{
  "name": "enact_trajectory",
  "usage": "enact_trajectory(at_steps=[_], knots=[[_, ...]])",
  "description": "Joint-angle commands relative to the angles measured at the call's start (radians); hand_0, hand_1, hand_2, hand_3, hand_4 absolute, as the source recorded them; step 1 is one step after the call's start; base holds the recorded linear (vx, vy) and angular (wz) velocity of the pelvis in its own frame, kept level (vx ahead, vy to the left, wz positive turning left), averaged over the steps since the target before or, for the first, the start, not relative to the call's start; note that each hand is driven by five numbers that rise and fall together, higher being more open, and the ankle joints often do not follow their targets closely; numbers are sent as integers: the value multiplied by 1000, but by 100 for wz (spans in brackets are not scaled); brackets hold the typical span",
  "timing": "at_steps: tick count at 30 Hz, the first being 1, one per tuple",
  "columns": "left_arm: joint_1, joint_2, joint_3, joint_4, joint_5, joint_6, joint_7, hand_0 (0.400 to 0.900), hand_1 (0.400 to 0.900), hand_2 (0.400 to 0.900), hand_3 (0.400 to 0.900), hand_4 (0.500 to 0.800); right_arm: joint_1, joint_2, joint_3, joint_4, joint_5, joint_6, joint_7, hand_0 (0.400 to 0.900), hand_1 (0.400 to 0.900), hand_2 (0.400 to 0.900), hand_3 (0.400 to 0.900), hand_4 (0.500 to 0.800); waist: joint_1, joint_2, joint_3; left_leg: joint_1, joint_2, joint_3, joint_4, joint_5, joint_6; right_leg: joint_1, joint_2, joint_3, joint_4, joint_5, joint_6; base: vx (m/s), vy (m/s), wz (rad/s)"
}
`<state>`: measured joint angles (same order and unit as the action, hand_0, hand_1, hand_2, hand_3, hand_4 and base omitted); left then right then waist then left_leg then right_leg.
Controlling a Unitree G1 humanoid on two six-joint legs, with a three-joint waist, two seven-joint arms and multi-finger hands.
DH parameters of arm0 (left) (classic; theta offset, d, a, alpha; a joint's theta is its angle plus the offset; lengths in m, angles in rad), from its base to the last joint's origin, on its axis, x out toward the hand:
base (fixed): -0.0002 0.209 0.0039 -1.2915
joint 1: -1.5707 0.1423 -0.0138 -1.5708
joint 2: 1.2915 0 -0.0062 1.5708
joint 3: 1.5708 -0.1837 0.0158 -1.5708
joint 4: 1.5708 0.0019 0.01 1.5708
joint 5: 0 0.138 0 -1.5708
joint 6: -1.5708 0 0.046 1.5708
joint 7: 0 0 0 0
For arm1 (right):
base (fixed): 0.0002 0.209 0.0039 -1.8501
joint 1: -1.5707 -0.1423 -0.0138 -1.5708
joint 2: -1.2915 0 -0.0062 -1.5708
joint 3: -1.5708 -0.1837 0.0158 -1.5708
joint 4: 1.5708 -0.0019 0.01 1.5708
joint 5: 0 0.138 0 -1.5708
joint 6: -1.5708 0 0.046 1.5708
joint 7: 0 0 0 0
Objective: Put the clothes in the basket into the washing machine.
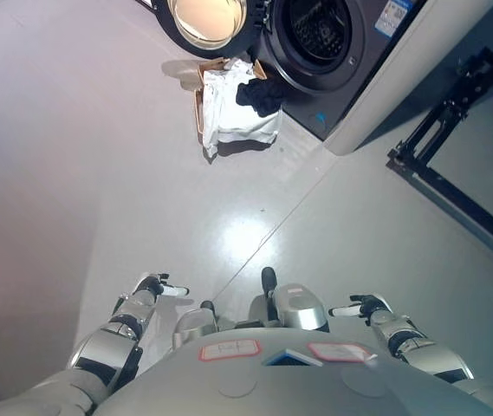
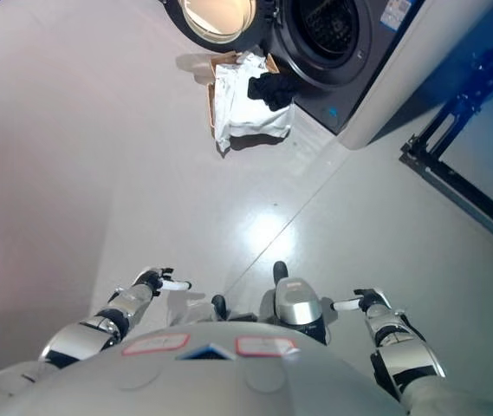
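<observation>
Clothes [image 1: 239, 106] spill over the basket [image 1: 199, 111] beside the washing machine [image 1: 333, 43], door open. We see both hands, left hand [image 1: 155, 286] and right hand [image 2: 360, 302], fingers relaxed, empty; the black frame [image 1: 454, 165] looks crisp in both eye views.

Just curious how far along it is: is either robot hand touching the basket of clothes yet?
Apart. In the left eye view, the left hand and right hand are low by the robot, bare floor between them and the basket.

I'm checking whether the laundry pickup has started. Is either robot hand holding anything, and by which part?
Nothing is held. The left robot hand and right robot hand hang empty near the robot, far from the basket of clothes.
</observation>
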<state>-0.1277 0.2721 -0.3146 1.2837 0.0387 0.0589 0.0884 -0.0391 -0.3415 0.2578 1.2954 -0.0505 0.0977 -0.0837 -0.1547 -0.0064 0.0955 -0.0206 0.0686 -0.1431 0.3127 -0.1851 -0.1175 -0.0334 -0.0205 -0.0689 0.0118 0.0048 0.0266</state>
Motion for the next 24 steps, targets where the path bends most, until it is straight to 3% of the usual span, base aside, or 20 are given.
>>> enact_trajectory(at_steps=[1, 3, 4, 5, 7, 8, 9, 12, 14, 16, 17, 18, 20, 22, 24], knots=[[-26, 54, -19, -89, -3, -20, 42, 900, 900, 900, 900, 800, -73, -77, 25, -4, 21, -14, -40, 900, 900, 900, 900, 800, 59, -15, 45, 45, -28, 59, 326, 333, 57, -80, 25, 64, 97, 60, 10, 350, -408, 6], [-29, 58, -22, -107, -14, -22, 44, 900, 900, 900, 900, 800, -78, -80, 25, -8, 28, -12, -49, 900, 900, 900, 900, 800, 87, -35, 62, -51, -22, 105, 400, 331, 65, -35, 26, 69, 94, 34, -6, 307, -270, -12], [-25, 52, -24, -109, -19, -26, 44, 900, 900, 900, 900, 800, -83, -78, 29, -9, 30, -13, -53, 900, 900, 900, 900, 800, 108, -39, 67, -125, -43, 117, 397, 305, 73, -9, 31, 76, 88, 22, -14, 340, -167, -30], [-16, 49, -22, -108, -17, -26, 46, 900, 900, 900, 900, 800, -83, -77, 32, -12, 30, -14, -55, 900, 900, 900, 900, 800, 124, -40, 71, -187, -62, 137, 362, 284, 82, 22, 36, 87, 78, 14, -14, 404, -161, -35], [-2, 45, -20, -95, -18, -24, 51, 900, 900, 900, 900, 800, -89, -73, 41, -13, 34, -16, -58, 900, 900, 900, 900, 800, 150, -40, 71, -277, -55, 174, 273, 284, 83, 81, 46, 101, 47, -11, -9, 416, -105, -39], [7, 45, -15, -85, -17, -22, 52, 900, 900, 900, 900, 800, -90, -70, 43, -12, 34, -18, -59, 900, 900, 900, 900, 800, 164, -35, 70, -303, -44, 189, 181, 301, 79, 110, 57, 111, 39, -25, -7, 668, -20, -67], [21, 47, -3, -67, -12, -19, 54, 900, 900, 900, 900, 800, -89, -65, 51, -9, 24, -22, -60, 900, 900, 900, 900, 800, 190, -5, 59, -330, -24, 189, -71, 340, 71, 164, 91, 136, 19, -56, 3, 743, 21, -81], [36, 47, 11, -42, 4, -19, 52, 900, 900, 900, 900, 800, -88, -66, 70, 4, -9, -25, -59, 900, 900, 900, 900, 800, 232, 8, 46, -334, -30, 215, -397, 385, 57, 275, 95, 201, -5, -115, 11, 638, 36, -83], [40, 46, 16, -34, 9, -20, 53, 900, 900, 900, 900, 800, -93, -69, 73, 11, -20, -27, -60, 900, 900, 900, 900, 800, 240, 4, 41, -398, -20, 239, -400, 368, 46, 302, 84, 222, -7, -139, 15, 371, 46, -48], [51, 42, 15, -31, 17, -16, 49, 900, 900, 900, 900, 800, -89, -70, 81, 12, -35, -24, -51, 900, 900, 900, 900, 800, 245, 9, 20, -383, 2, 330, -400, 413, 47, 356, 75, 242, 1, -173, 21, 528, 106, -55], [58, 44, 26, -28, 20, -17, 47, 900, 900, 900, 900, 800, -90, -67, 89, 17, -48, -22, -42, 900, 900, 900, 900, 800, 257, 10, 6, -372, 3, 335, -400, 431, 63, 377, 71, 257, 10, -197, 22, 711, 166, -90], [59, 50, 33, -25, 16, -18, 46, 900, 900, 900, 900, 800, -97, -64, 97, 17, -57, -18, -36, 900, 900, 900, 900, 800, 266, 0, -11, -368, -13, 300, -400, 457, 69, 385, 53, 265, 27, -204, 24, 666, 174, -83], [51, 64, 27, -26, 11, -19, 45, 900, 900, 900, 900, 800, -94, -53, 96, 16, -55, -19, -32, 900, 900, 900, 900, 800, 281, -33, -50, -351, -34, 278, -394, 500, 65, 371, 26, 267, 109, -157, 54, 610, 154, -39], [44, 71, 24, -38, 10, -19, 40, 900, 900, 900, 900, 800, -82, -39, 96, 2, -62, -26, -24, 900, 900, 900, 900, 800, 281, -57, -59, -297, -61, 273, -386, 472, 91, 313, 8, 259, 283, 42, 135, 510, 117, -14], [36, 83, 28, -53, -2, -18, 42, 900, 900, 900, 900, 800, -90, -37, 97, -12, -67, -28, -22, 900, 900, 900, 900, 800, 269, -47, -41, -231, -75, 263, -380, 429, 117, 216, 25, 235, 504, 221, 179, 436, 137, 2]])
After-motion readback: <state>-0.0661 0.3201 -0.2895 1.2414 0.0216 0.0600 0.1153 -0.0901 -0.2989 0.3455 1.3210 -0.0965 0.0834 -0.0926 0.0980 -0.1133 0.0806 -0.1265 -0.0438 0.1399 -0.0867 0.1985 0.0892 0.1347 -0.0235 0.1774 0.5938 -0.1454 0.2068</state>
